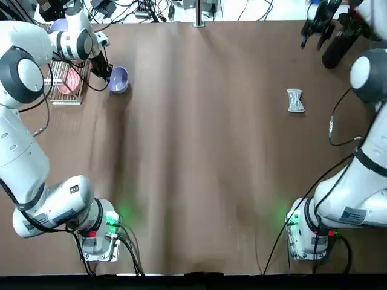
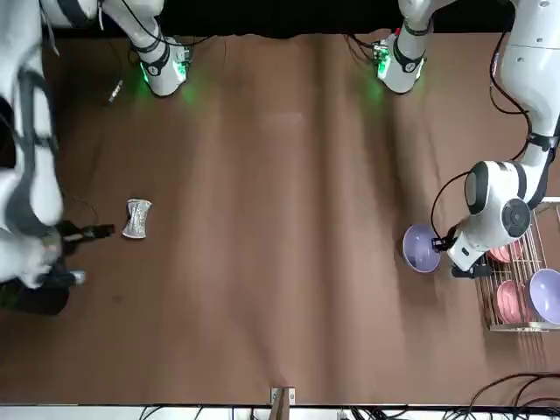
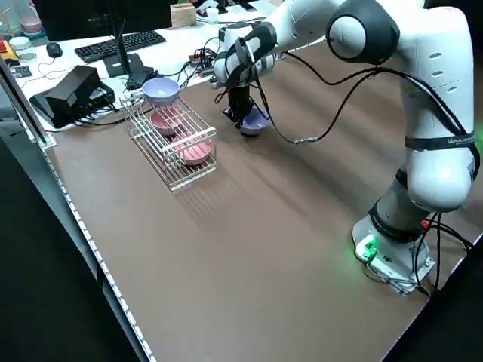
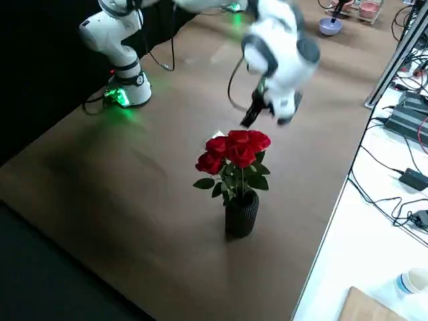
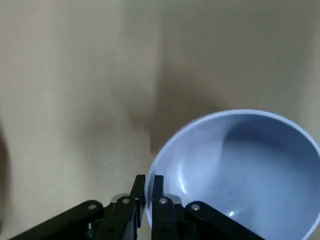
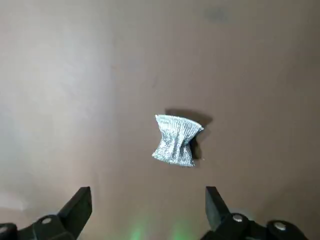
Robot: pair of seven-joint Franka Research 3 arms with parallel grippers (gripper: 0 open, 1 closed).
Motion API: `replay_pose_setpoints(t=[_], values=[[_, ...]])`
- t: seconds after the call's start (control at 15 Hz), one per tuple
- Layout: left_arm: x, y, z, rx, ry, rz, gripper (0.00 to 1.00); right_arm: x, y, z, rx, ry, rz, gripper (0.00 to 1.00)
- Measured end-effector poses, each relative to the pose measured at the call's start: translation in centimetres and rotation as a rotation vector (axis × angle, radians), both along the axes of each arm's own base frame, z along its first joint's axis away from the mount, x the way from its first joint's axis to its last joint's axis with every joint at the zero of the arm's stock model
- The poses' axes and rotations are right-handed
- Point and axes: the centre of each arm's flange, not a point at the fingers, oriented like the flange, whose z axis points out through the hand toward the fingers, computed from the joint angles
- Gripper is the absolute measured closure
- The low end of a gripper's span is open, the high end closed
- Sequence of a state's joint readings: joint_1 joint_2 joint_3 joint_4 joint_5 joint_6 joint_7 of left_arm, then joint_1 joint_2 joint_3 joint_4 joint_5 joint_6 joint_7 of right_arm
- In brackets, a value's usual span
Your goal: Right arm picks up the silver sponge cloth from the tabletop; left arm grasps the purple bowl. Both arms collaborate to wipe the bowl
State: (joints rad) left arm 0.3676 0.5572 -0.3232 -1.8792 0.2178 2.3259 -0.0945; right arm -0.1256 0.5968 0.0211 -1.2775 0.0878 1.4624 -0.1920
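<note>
The purple bowl (image 1: 119, 78) is at the far left of the tabletop (image 1: 199, 157), beside a wire rack. My left gripper (image 5: 149, 184) is shut on its rim (image 5: 165, 155), pinching the wall of the purple bowl (image 3: 255, 122) between both fingers. The silver sponge cloth (image 1: 295, 100) lies flat at the far right, alone on the brown surface. My right gripper (image 1: 317, 25) hovers above and beyond it, open and holding nothing. In the right wrist view the silver sponge cloth (image 6: 176, 140) sits ahead of the spread fingers (image 6: 79, 206).
A wire rack (image 3: 172, 139) with pink dishes and another lavender bowl (image 3: 161, 90) stands just left of the held bowl. A dark vase of red roses (image 4: 239, 175) stands near the far right edge, close to the right gripper. Cables run along the far edge.
</note>
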Motion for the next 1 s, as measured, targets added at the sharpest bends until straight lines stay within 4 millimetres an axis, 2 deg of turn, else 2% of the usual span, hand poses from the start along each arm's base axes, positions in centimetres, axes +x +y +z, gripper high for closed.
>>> replay_pose_setpoints(t=[0.13,0.2,0.27,0.4,0.53,0.6,0.73,0.87,1.0], values=[[0.2,-0.9,0.0,-0.004,-0.005,-0.014,0.84,-1.1,0.4,8.9,-0.019,-0.127,0.005,0.00],[0.6,-1.5,0.6,-0.007,-0.022,-0.018,0.77,-2.0,0.3,12.7,-0.030,-0.182,0.002,0.00],[2.3,-3.0,3.7,-0.016,-0.087,-0.027,0.58,-4.3,-0.2,19.4,-0.068,-0.279,-0.002,0.00],[3.7,-4.7,8.4,-0.014,-0.140,-0.039,0.41,-7.1,-0.1,24.6,-0.085,-0.330,-0.020,0.00],[4.3,-6.1,14.0,-0.009,-0.170,-0.038,0.24,-9.2,0.2,27.5,-0.092,-0.357,-0.036,0.00],[4.3,-7.0,16.9,-0.006,-0.164,-0.030,0.15,-9.9,0.4,28.1,-0.094,-0.364,-0.039,0.00],[4.2,-8.8,22.8,-0.009,-0.135,-0.030,0.00,-10.9,0.5,27.9,-0.097,-0.378,-0.044,0.00],[3.7,-10.6,28.0,-0.018,-0.129,-0.047,0.00,-11.6,0.6,27.1,-0.102,-0.406,-0.050,0.00],[3.3,-11.7,31.3,-0.019,-0.159,-0.061,0.00,-12.2,0.7,27.0,-0.104,-0.416,-0.053,0.00]])
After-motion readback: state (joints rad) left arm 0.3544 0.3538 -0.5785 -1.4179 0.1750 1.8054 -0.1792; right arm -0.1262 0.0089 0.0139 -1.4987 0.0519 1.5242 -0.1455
